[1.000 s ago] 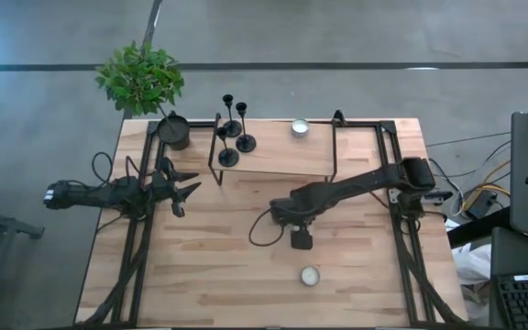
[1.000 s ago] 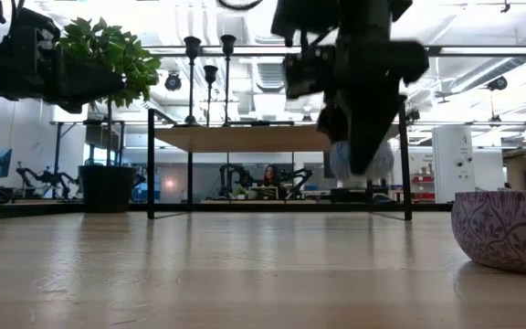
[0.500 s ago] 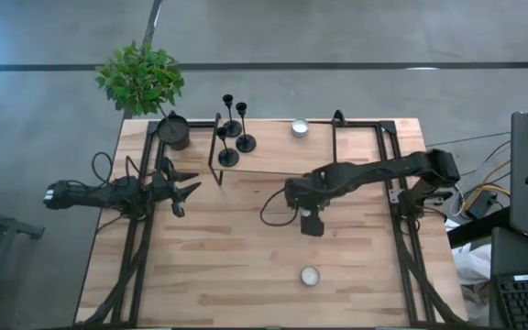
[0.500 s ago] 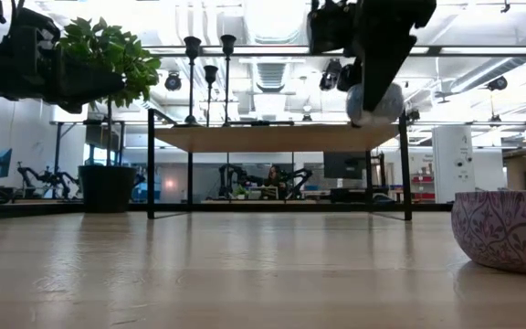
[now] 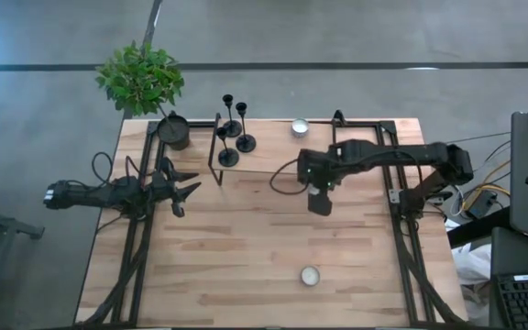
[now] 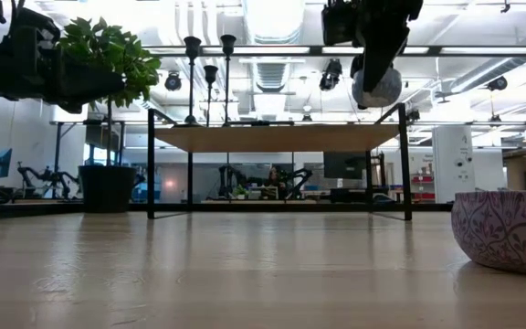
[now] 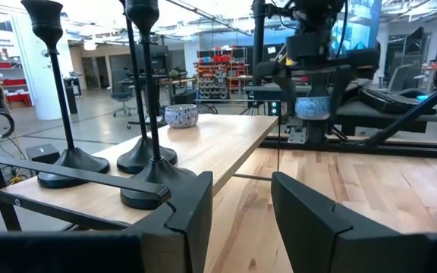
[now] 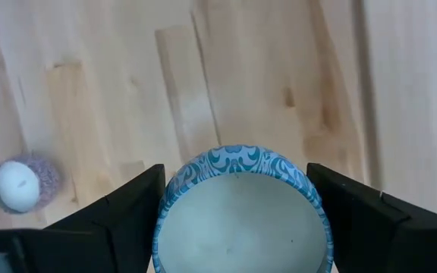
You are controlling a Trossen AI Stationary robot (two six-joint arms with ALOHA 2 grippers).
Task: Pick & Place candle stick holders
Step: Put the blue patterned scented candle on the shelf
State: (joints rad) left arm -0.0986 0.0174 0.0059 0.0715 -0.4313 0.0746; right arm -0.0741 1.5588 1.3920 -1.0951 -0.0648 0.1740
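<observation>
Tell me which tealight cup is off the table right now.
The blue-patterned tealight cup, held in the right gripper; one other sits on the shelf, one on the table.

This is a robotics lab in a large open-plan hall. The pale, plank-topped wooden worktop [image 5: 246,247] stands in a black metal frame on a bare grey concrete floor [image 5: 337,37] crossed by a dark line. Off the worktop's right edge sit dark monitors and a black keyboard [image 5: 525,298], with loose coloured cables nearby. Beyond the far edge, the low view shows more dark robot arms [image 6: 39,175] on other benches, exposed ceiling ducts [image 6: 272,78] and bright strip lights. The left wrist view adds red storage shelves [image 7: 218,72] and office chairs.
</observation>
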